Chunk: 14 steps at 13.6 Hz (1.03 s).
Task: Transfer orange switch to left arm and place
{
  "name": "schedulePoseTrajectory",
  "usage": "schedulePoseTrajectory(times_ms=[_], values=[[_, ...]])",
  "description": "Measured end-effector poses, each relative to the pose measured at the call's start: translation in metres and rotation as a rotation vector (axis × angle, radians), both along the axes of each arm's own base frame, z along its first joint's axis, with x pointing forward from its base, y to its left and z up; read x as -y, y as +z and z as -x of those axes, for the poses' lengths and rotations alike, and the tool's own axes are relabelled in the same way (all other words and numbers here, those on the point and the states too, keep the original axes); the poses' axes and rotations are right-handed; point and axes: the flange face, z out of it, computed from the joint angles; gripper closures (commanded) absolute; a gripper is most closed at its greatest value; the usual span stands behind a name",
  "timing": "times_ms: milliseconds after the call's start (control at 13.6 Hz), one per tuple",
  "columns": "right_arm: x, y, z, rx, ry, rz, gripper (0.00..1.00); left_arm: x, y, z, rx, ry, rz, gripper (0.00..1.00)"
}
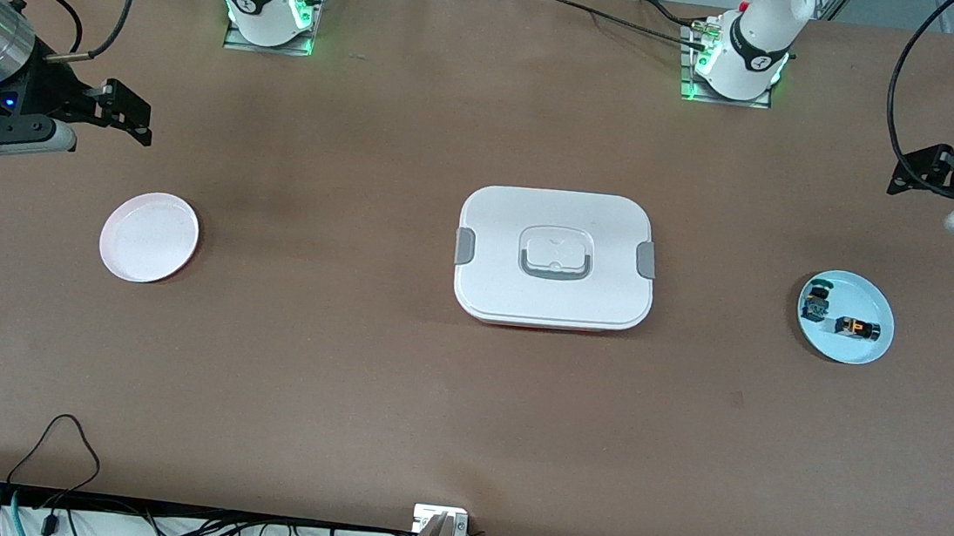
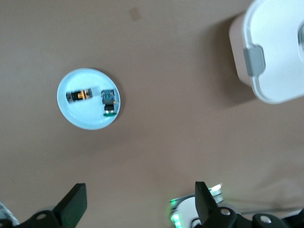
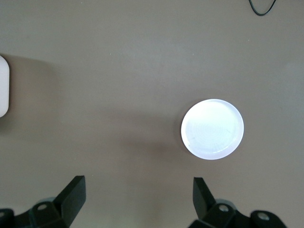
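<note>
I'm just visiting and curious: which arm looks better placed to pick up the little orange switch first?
Probably the left: its open gripper hangs by the blue plate holding the orange switch; the box separates the right gripper.

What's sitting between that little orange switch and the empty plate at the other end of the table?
The white box stands mid-table, right on the line from the blue plate holding the orange switch to the empty pink plate. Nothing visible lies between the open left gripper and the switch; a teal-green switch shares its plate.
</note>
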Motion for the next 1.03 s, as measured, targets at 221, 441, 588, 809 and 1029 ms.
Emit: schedulePoseTrajectory(times_ms=[221,441,588,809,1029], values=[[0.000,-0.003,-0.004,0.006,0.000,-0.001,0.00,0.010,0.004,0.009,0.111,0.195,-0.038,0.00],[0.000,-0.003,-0.004,0.008,0.000,-0.001,0.00,0.001,-0.001,0.019,0.159,0.258,-0.042,0.00],[0.000,-0.003,-0.004,0.009,0.000,-0.001,0.00,-0.005,-0.004,0.020,0.165,0.266,-0.040,0.00],[0.000,-0.003,-0.004,0.010,0.000,-0.002,0.00,-0.004,-0.003,0.020,0.175,0.264,-0.038,0.00],[-0.001,-0.003,-0.004,0.010,0.000,-0.002,0.00,0.013,0.002,0.023,0.160,0.231,-0.038,0.00]])
